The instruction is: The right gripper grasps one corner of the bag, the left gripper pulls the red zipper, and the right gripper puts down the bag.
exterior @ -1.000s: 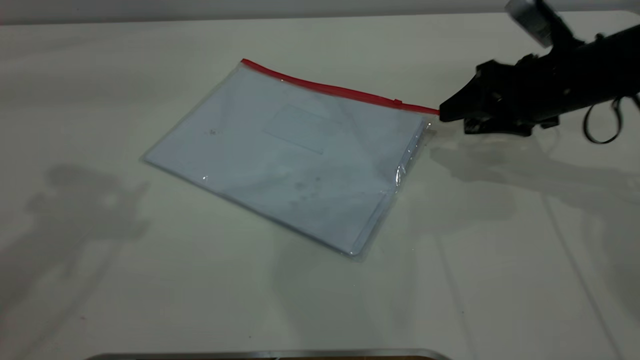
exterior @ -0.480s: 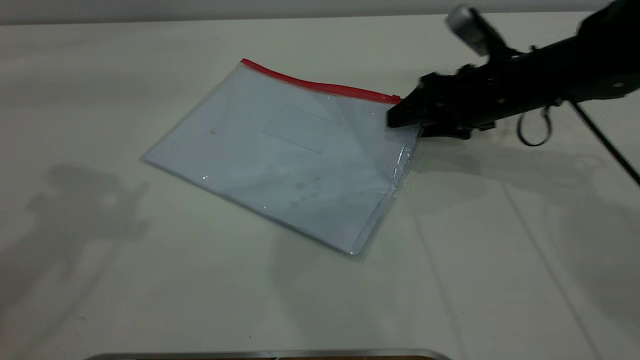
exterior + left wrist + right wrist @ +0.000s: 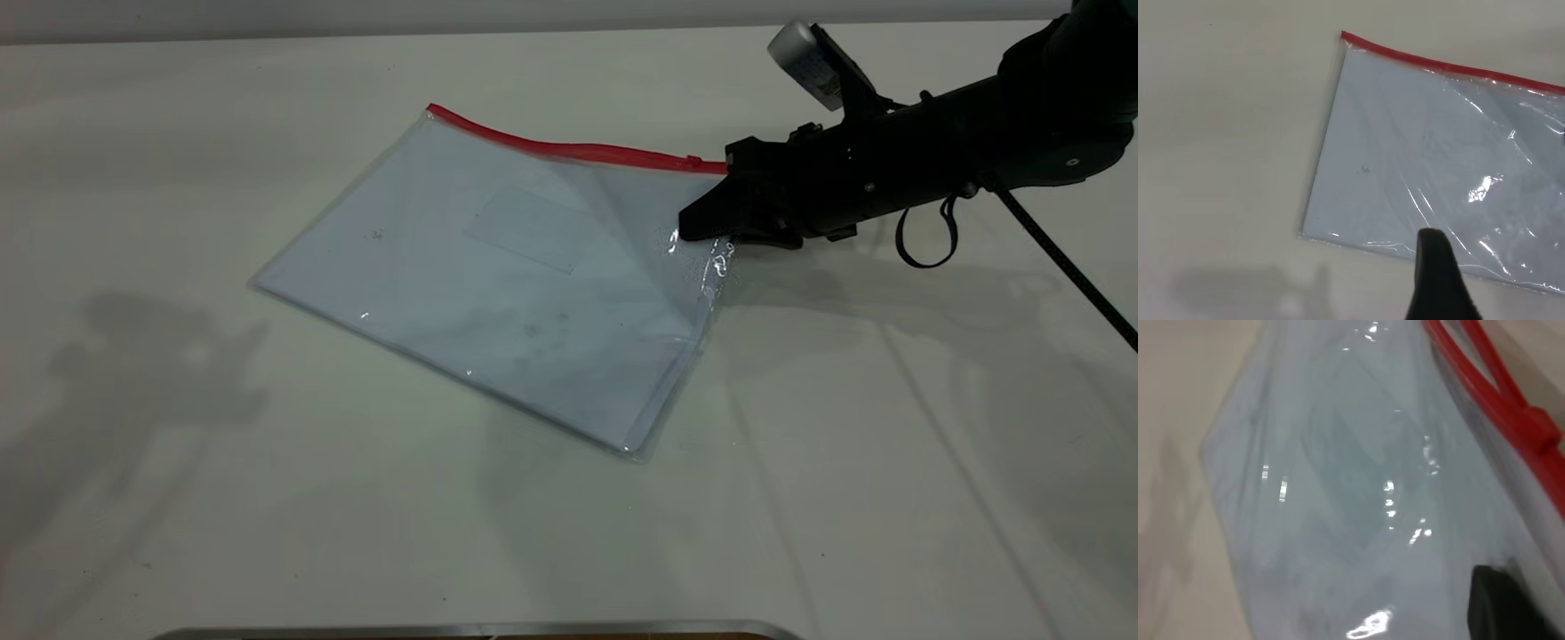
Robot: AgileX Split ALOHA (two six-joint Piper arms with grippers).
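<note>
Corner of the bag (image 3: pixel 711 253) under my right gripper (image 3: pixel 698 229); closure indiscernible, so I clamp squarely before lifting.

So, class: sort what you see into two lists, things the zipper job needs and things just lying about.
Needed: bag; red zipper; right hand at the bag's corner; left hand.
Lying about: the table; a metal-rimmed object at the front edge.

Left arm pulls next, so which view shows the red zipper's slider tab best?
The right wrist view: the slider tab is large on the red zipper. The exterior view shows it tiny beside the right gripper. The left wrist view shows only the strip, no tab.
</note>
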